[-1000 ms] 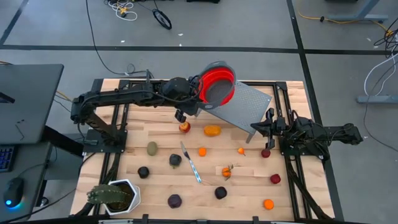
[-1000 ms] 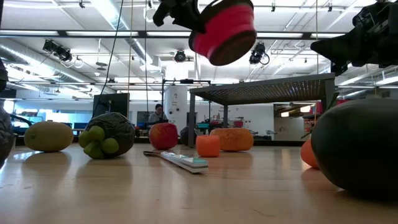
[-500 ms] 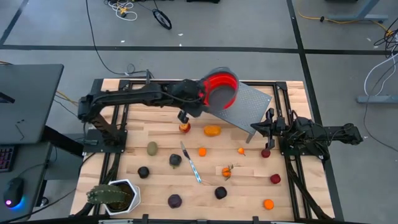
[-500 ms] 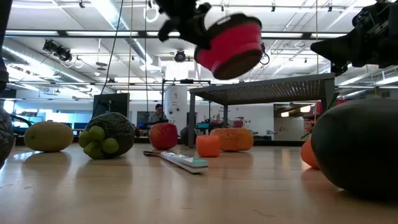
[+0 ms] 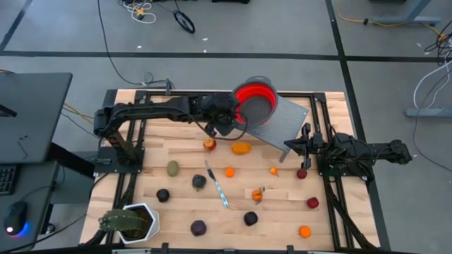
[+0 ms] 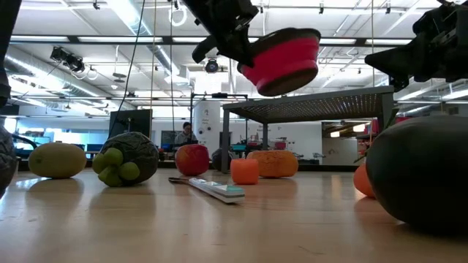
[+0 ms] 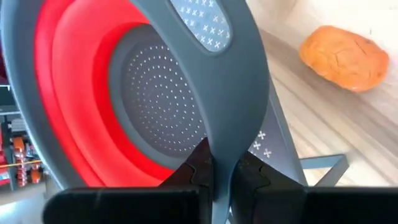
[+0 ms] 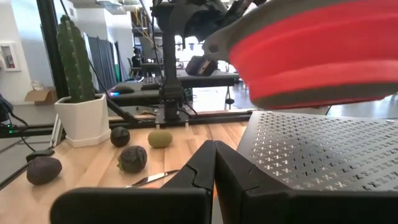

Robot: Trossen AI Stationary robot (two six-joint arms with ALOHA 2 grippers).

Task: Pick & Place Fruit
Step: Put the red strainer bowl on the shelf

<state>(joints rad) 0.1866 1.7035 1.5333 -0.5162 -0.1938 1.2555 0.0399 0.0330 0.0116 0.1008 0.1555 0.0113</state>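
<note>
From above: the left claw (image 5: 224, 121) is clenched on the grey handle of a red colander (image 5: 253, 103), holding it up over the perforated rack (image 5: 282, 121) near the tabletop's (image 5: 176, 204) far edge. The right claw (image 5: 291, 146) sits at the rack's right-hand end, fingers pinched shut, nothing in it as far as I can tell. The fruit (image 5: 241, 148) is all loose on the tabletop: an orange one and a red one (image 5: 210, 144) just in front of the rack, the others scattered toward the near edge and the right side. A knife (image 5: 217, 185) lies mid-tabletop and a cactus (image 5: 127, 222) stands in the near left corner.

Low view: the colander (image 6: 281, 60) hangs in the air, tilted a bit, clear above the rack (image 6: 311, 104). Fruit (image 6: 192, 158) stands in a row across the tabletop, with one big dark piece (image 6: 418, 175) right up close.

Left wrist: fingers (image 7: 199, 169) squeezed on the colander's handle (image 7: 227, 81), the red bowl (image 7: 74, 112) beyond, an orange fruit (image 7: 344, 49) down on the wood.

Right wrist: fingers (image 8: 202, 165) closed together, the colander (image 8: 317, 53) overhead above the rack (image 8: 317, 155), the cactus (image 8: 76, 93) and dark fruit (image 8: 132, 158) farther off.
</note>
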